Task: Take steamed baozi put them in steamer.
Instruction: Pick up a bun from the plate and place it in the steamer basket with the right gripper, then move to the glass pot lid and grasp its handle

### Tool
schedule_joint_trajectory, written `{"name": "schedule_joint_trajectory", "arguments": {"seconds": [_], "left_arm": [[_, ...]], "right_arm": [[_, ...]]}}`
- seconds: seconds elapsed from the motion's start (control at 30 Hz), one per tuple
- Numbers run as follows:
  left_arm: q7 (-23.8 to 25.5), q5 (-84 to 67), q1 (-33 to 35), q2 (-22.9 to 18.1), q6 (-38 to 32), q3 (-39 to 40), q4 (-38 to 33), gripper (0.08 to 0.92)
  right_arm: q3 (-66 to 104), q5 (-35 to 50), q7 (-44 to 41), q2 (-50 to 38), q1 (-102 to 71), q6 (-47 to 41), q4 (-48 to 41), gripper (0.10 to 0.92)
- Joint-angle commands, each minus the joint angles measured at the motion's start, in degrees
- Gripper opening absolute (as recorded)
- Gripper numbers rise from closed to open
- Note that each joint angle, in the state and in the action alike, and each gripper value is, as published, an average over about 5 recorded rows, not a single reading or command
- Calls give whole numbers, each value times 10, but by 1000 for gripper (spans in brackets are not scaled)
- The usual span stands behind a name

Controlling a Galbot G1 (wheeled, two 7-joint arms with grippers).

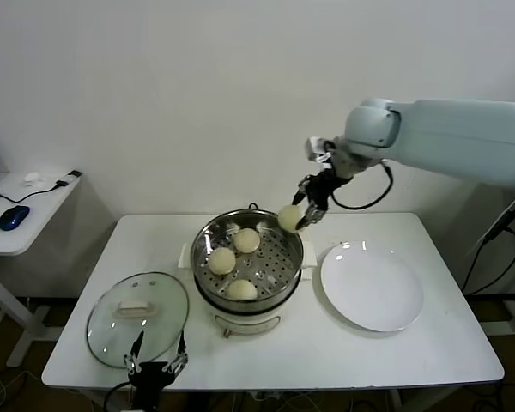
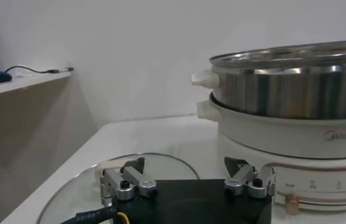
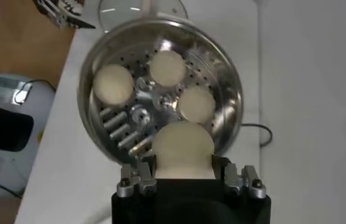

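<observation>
Right hand [image 1: 302,216] above far right rim of steamer [image 1: 248,296], pinching one steamed baozi [image 1: 289,217] between its fingers [image 3: 137,181], bun clear of the tray. Three more baozi [image 1: 221,260] on perforated tray inside. Steamer mid-worktop [image 1: 395,352]. Empty-looking white plate [image 1: 372,287] just right of steamer. Glass lid [image 1: 138,318] flat at left front. Left hand [image 1: 157,355] low at near worktop edge beside lid, fingers spread, holding nothing.
</observation>
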Motion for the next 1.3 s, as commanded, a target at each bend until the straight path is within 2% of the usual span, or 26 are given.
{"name": "schedule_joint_trajectory", "arguments": {"seconds": [0.03, 0.23, 0.77, 1.03, 1.17, 1.23, 1.3], "left_arm": [[0, 0, -1, 0, 0, 1, 0, 823], [0, -1, -1, 0, -1, 0, 0, 823], [0, -10, -8, -2, 1, -7, 7, 823], [0, -14, -11, -1, 2, -8, 8, 823], [0, -14, -10, -1, 2, -9, 7, 823], [1, -14, -9, -1, 3, -9, 6, 823], [3, -15, -9, 0, 5, -9, 3, 823]], "right_arm": [[-17, 25, 88, 68, -66, -48, 20, 611], [10, -17, 96, 89, -133, -55, -47, 613], [10, -38, 90, 91, -163, -45, -68, 623], [45, -18, 22, 66, -137, 9, -88, 797], [104, 7, 1, 14, -117, 22, -91, 821], [160, 27, 37, -22, -127, 11, -95, 822], [234, 40, 108, -55, -158, 4, -104, 822]]}}
